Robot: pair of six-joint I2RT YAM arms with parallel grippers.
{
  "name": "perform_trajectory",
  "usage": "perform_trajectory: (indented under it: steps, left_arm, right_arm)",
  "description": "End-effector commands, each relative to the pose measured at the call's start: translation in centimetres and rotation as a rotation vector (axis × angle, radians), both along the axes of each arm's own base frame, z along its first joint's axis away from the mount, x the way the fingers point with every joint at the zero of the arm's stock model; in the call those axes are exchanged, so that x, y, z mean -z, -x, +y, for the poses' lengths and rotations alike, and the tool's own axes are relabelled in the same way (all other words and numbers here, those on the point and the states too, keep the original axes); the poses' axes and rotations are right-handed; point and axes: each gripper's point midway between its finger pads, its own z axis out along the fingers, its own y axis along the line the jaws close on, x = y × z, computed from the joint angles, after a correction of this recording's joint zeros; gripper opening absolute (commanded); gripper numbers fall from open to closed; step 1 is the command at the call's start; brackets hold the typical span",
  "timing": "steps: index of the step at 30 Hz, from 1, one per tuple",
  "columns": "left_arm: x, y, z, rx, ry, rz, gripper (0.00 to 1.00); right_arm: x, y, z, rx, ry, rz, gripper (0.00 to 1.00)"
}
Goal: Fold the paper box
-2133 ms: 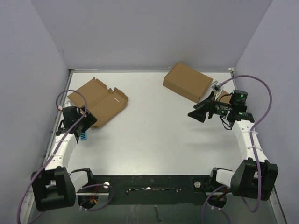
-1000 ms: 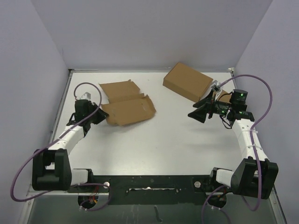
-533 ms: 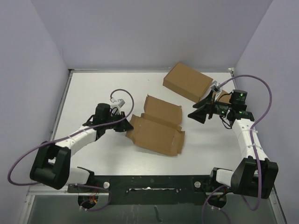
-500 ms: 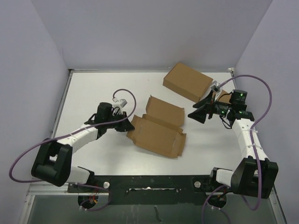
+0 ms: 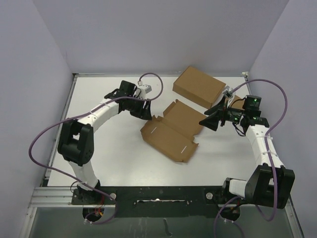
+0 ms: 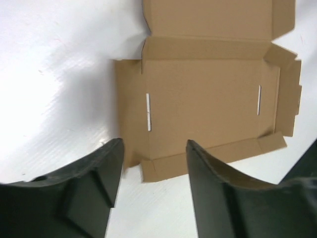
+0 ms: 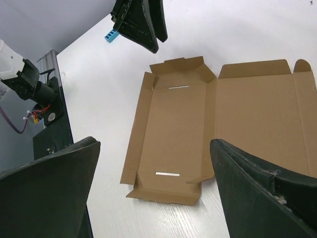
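Bright even light, soft shadows, mild glare

White shells ran between chunky black joint housings on the left arm [image 5: 101, 110] and the right arm [image 5: 262, 144]. A purple cable [image 5: 41, 132] looped along each. The left gripper [image 5: 143, 112] had dark wedge-shaped fingers [image 6: 99, 173], and a small blue tab [image 7: 111, 35] lay on the table. A green light [image 5: 254, 101] glowed on the right wrist.

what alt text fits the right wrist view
A flat, unfolded brown cardboard mailer box lies open on the white table, two slots in its base, lid panel spread to the right. The fingers of the right tool frame the bottom corners, wide apart; the left tool hangs open at the top of the view.
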Motion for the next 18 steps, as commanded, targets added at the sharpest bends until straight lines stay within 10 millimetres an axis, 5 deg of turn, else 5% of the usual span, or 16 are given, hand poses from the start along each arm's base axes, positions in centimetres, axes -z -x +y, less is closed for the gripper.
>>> perform_trajectory:
  steps: [1, 8, 13, 18]
  left_arm:
    - [-2.8, -1.9, 0.9, -0.034, -0.061, -0.092, 0.56]
    - [-8.7, -0.2, 2.4, -0.176, 0.225, -0.257, 0.65]
    - [-6.7, 3.7, 4.8, -0.379, 0.494, -0.091, 0.6]
    - [-3.1, 7.4, 6.1, -0.574, 0.57, 0.027, 0.56]
  right_arm:
    - [-1.5, -0.5, 0.2, -0.024, 0.012, -0.068, 0.98]
    - [-1.2, -0.6, 0.2, -0.022, 0.023, -0.066, 0.98]
    - [-0.9, -0.6, 0.4, -0.03, 0.022, -0.055, 0.98]
    - [-0.5, -0.6, 0.7, -0.038, 0.018, -0.037, 0.98]
